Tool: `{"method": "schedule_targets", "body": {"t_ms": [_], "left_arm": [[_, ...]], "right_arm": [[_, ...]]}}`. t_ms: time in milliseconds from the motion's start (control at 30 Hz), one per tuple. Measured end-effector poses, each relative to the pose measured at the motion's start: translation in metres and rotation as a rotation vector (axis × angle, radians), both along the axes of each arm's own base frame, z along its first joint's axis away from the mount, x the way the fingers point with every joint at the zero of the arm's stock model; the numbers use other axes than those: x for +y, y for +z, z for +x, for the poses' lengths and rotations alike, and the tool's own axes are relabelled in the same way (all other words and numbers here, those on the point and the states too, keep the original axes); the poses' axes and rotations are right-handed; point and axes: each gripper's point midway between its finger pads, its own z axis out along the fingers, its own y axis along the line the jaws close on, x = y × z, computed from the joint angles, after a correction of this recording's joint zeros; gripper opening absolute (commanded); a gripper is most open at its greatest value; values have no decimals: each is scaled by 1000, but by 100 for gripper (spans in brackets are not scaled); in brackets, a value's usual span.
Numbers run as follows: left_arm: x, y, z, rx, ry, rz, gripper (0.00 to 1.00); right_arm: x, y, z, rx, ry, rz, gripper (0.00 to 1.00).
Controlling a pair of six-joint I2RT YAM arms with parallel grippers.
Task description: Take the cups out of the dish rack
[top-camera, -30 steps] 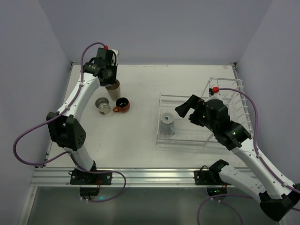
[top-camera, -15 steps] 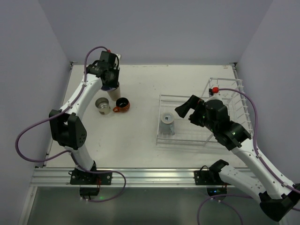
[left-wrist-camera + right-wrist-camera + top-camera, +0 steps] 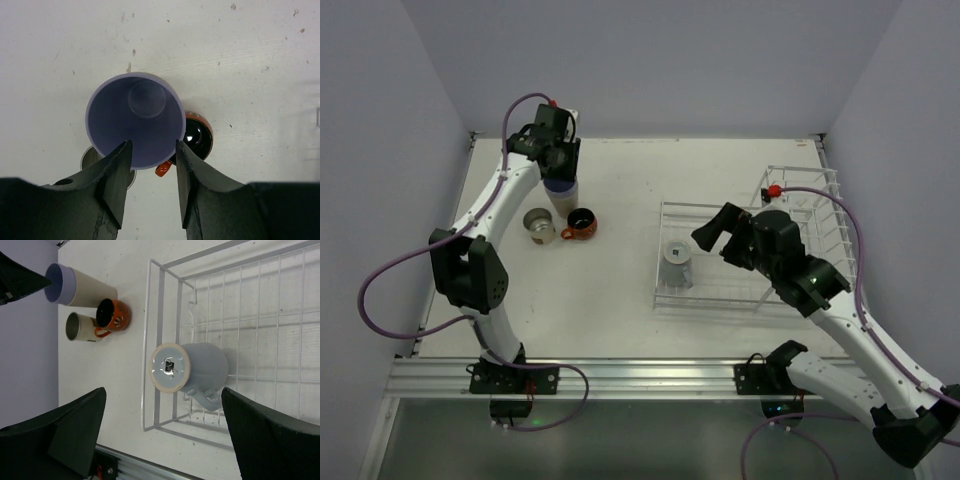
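Note:
The lavender tumbler (image 3: 561, 192) (image 3: 135, 115) sits inside a beige cup on the table at the back left. My left gripper (image 3: 559, 172) (image 3: 152, 147) hangs just above its rim with the jaws apart and nothing between them. Beside it stand the beige tumbler (image 3: 539, 224) (image 3: 80, 327) and the orange-red mug (image 3: 582, 222) (image 3: 197, 140) (image 3: 114, 314). The light blue-grey cup (image 3: 677, 262) (image 3: 195, 370) sits upside down in the dish rack (image 3: 720, 205) (image 3: 150, 340). My right gripper (image 3: 718, 238) (image 3: 162, 390) hovers wide open above that cup.
The rack's taller basket section (image 3: 820, 200) rises at the right, behind my right arm. The lilac walls close in on the left, back and right. A metal rail (image 3: 620, 375) runs along the table's near edge.
The left jaws have parted and let go of the lavender tumbler, which now sits inside a beige cup. The left wrist has shifted slightly. The right arm has barely moved.

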Motion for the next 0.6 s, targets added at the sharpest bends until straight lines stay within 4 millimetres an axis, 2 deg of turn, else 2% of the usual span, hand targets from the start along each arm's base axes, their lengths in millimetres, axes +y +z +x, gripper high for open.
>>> {"method": "schedule_targets", "body": {"t_ms": [200, 333, 433, 600], "left_arm": [[0, 10, 1, -30, 2, -6, 46], [-1, 34, -5, -91, -6, -37, 48], [-5, 56, -15, -152, -27, -85, 50], [-25, 91, -46, -270, -115, -240, 64]], "right_arm": [[2, -21, 5, 53, 14, -65, 99], [7, -35, 5, 99, 37, -134, 99], [16, -38, 3, 109, 70, -194, 99], [36, -33, 2, 95, 137, -303, 99]]}}
